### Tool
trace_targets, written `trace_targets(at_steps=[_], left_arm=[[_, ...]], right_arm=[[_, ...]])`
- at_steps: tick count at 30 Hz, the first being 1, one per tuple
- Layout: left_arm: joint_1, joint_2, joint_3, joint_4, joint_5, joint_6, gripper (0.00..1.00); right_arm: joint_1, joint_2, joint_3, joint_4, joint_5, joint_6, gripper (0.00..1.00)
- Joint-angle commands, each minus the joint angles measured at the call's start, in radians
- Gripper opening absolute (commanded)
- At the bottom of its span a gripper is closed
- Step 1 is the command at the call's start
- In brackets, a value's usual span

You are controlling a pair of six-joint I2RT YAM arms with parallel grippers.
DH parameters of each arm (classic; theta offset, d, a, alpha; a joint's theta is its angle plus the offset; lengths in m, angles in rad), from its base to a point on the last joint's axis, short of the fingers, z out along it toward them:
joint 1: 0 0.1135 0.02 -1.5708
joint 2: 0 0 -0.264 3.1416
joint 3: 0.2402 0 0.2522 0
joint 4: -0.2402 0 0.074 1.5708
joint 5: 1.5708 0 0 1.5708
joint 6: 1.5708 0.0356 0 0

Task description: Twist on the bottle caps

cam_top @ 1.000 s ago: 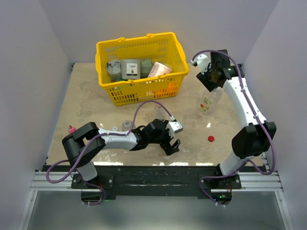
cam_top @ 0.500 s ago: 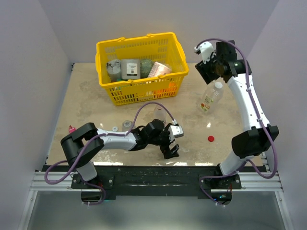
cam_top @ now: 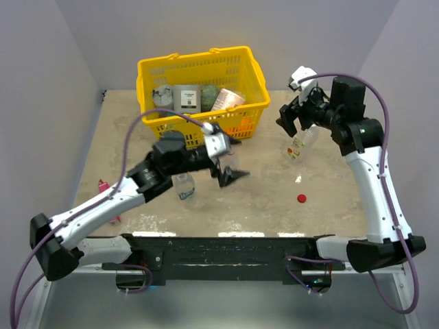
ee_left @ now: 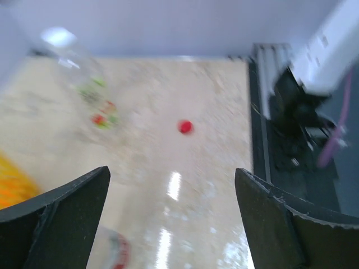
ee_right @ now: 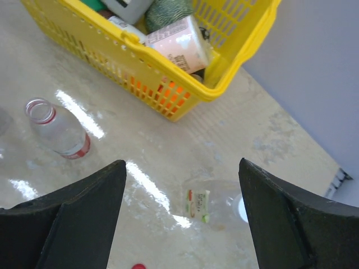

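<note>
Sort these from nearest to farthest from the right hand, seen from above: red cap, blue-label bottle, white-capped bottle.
1. white-capped bottle, just beside the right hand.
2. red cap, nearer the front edge.
3. blue-label bottle, far off to the left.

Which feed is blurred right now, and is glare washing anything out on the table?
Left wrist: motion-blurred throughout, the red cap a smear, the labelled bottle barely readable. Right wrist: sharp, but bright glare streaks cross the table beside the open bottle. Top external: crisp and evenly lit, only small glints.
</note>
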Motion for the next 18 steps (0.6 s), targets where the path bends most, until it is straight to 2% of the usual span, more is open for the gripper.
trace_targets(at_steps=[1,5,6,9,15,18], left_arm=[[0.143,-0.104,0.243,-0.148,-0.246,-0.07,0.99],[0.388,-0.136,0.262,-0.198,-0.342,-0.188,1.0],[0.483,-0.146,0.247,-0.198,-0.379,-0.226,1.0],[0.626,-0.167,0.227,-0.204,-0.39,-0.282,1.0],[0.752,-0.224,0.162,-0.175,-0.334,-0.348,1.0],[0.772,-0.23,0.147,-0.163,-0.318,-0.348,1.0]], right_arm=[[0.027,0.033,-0.099,0.066,-0.197,0.075,0.83],[0.177,-0.007,-0.227,0.241,-0.179,0.1,0.84],[0.229,-0.004,-0.241,0.27,-0.182,0.118,0.84],[0.291,0.039,-0.265,0.341,-0.191,0.161,0.84],[0.339,0.115,-0.278,0.398,-0.187,0.171,0.84],[0.354,0.132,-0.29,0.404,-0.207,0.166,0.84]])
